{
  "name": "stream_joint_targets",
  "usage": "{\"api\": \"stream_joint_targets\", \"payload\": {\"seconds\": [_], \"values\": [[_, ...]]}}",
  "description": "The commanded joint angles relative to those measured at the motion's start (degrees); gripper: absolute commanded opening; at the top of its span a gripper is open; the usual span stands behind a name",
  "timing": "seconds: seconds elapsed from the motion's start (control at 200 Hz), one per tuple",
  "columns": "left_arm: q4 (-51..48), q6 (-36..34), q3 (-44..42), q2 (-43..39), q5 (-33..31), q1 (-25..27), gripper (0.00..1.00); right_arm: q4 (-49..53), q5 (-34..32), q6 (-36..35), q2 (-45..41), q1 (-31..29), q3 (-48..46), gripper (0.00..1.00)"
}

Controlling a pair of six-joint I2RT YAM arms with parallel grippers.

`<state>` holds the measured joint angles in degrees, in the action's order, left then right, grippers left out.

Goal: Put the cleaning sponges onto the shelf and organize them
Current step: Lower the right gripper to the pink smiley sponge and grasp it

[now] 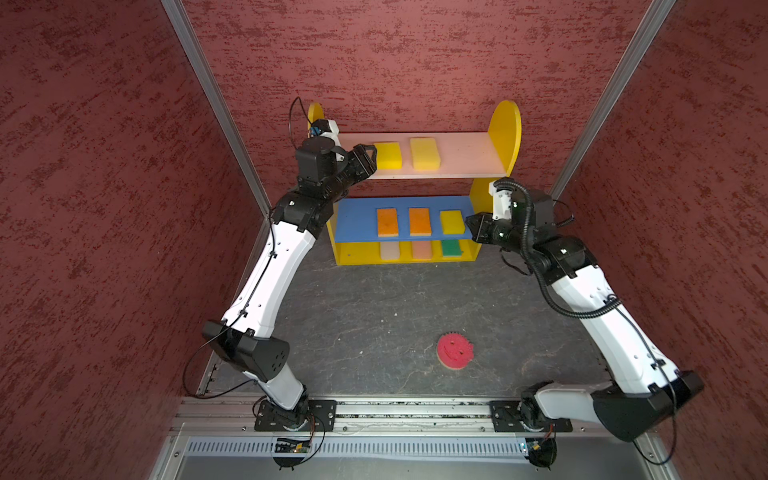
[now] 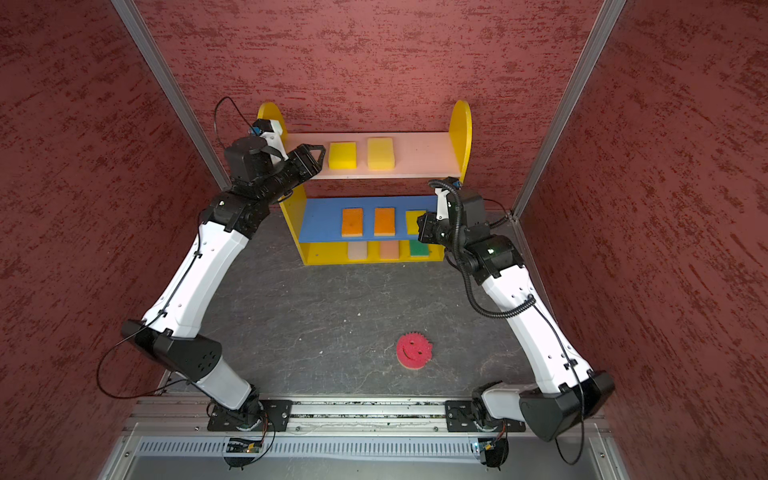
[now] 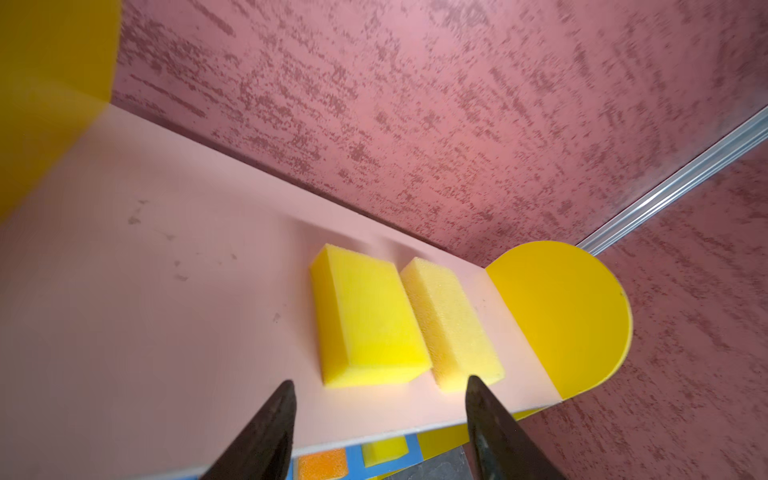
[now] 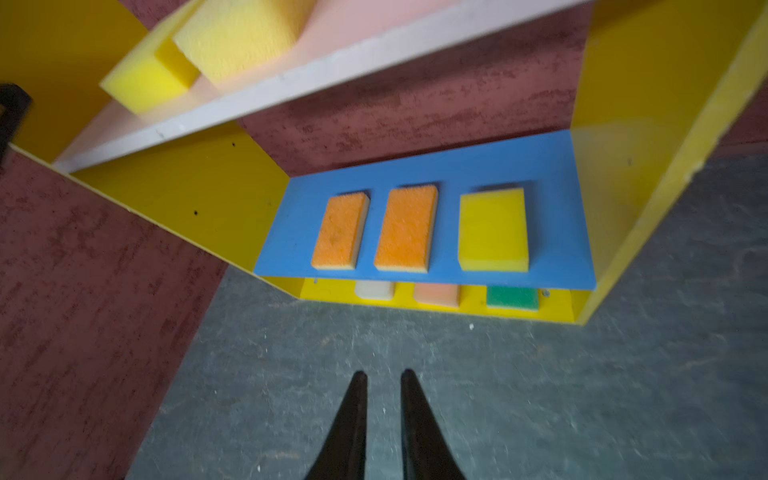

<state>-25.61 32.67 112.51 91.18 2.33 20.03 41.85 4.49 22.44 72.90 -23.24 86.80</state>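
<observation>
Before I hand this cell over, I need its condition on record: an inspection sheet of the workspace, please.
Surface: dark mat, scuffed, pale specks.
Job's things: shelf holds two yellow sponges on top, two orange sponges and third yellow sponge on the middle board, cream sponge, peach sponge, green sponge below; pink round sponge lies on the mat.
Clutter: nothing seen.
Grippers: left gripper open, empty, at top board; right gripper slightly open, empty.
Cables: black cable loops near left gripper; corrugated hose trails behind right gripper.
Surroundings: red textured walls, metal posts.

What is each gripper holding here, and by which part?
Nothing is held. The left gripper stands open before the bright yellow sponge on the pink top board; the right gripper, jaws slightly parted, is empty.
</observation>
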Motion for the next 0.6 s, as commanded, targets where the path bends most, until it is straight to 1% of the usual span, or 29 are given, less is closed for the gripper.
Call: {"api": "stream_joint_targets", "payload": {"seconds": [0.0,0.085,0.155,0.291,0.396,0.441,0.521,0.596], "values": [[3.7,-0.8,-4.0,-7.0,-1.1,1.0,0.64,9.7,-4.0,3.2,-4.4,-2.8,-3.5,0.27],[3.5,-1.9,-9.9,-12.4,-2.3,3.2,0.65,13.1,-5.4,7.4,-6.8,-6.3,-11.4,0.39],[2.5,-2.8,-15.4,-16.9,-3.9,5.4,0.65,14.1,-4.1,11.6,-8.8,-9.1,-19.6,0.47],[0.7,-0.9,-25.1,-24.5,-5.0,6.6,0.66,14.1,-2.1,19.5,-12.4,-15.7,-33.1,0.53],[-0.2,0.6,-30.5,-28.6,-4.6,6.9,0.67,14.9,-1.5,24.7,-12.5,-22.8,-38.9,0.58],[-1.3,0.7,-31.8,-29.6,-4.3,7.3,0.69,14.9,-1.5,26.6,-12.5,-25.3,-40.5,0.6],[-4.2,0.9,-34.0,-30.6,-4.3,8.9,0.72,14.3,-1.5,29.8,-13.4,-27.5,-43.5,0.62],[-5.6,2.0,-37.3,-31.6,-4.3,9.9,0.74,12.8,-2.2,32.2,-14.7,-27.6,-46.6,0.63]]}}
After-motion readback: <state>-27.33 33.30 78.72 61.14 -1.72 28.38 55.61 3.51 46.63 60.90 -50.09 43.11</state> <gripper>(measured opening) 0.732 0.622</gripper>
